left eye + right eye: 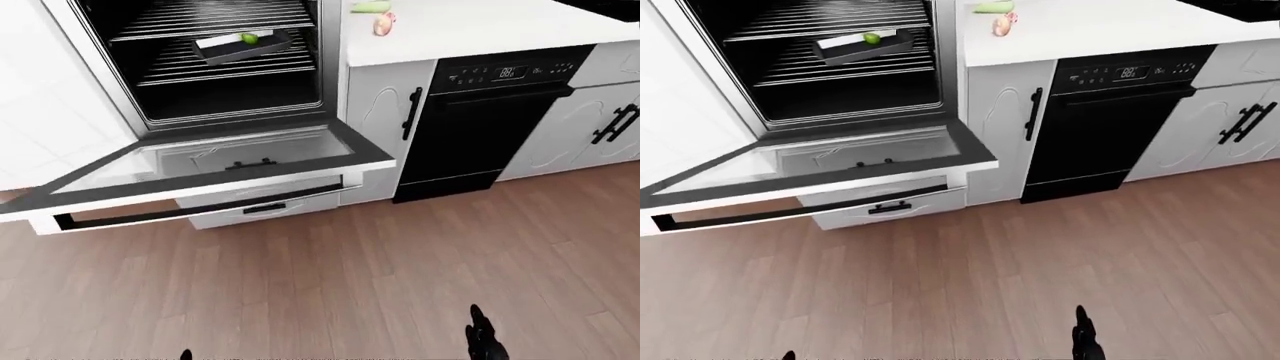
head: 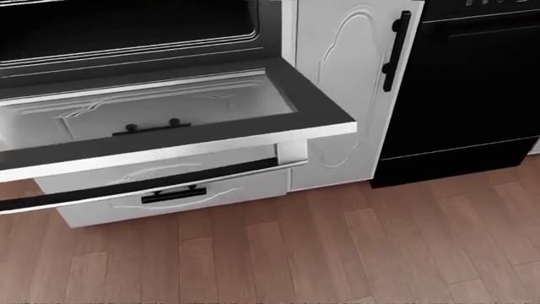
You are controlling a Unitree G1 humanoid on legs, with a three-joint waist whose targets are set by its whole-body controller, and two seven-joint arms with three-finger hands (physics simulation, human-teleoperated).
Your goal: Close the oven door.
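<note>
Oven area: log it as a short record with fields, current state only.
oven door: open, folded down flat
oven interior: wire racks, a tray holding a green item on one rack
drawer: below the door, closed
dishwasher: black, right of the narrow white cabinet
right robot hand: low over the floor, touching nothing
left robot hand: only a tip at the bottom edge

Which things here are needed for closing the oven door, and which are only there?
Needed:
oven door, hanging open
its long handle
right hand, low, far from the door

Only there:
tray on an oven rack
drawer under the oven
dishwasher
narrow cabinet
</note>
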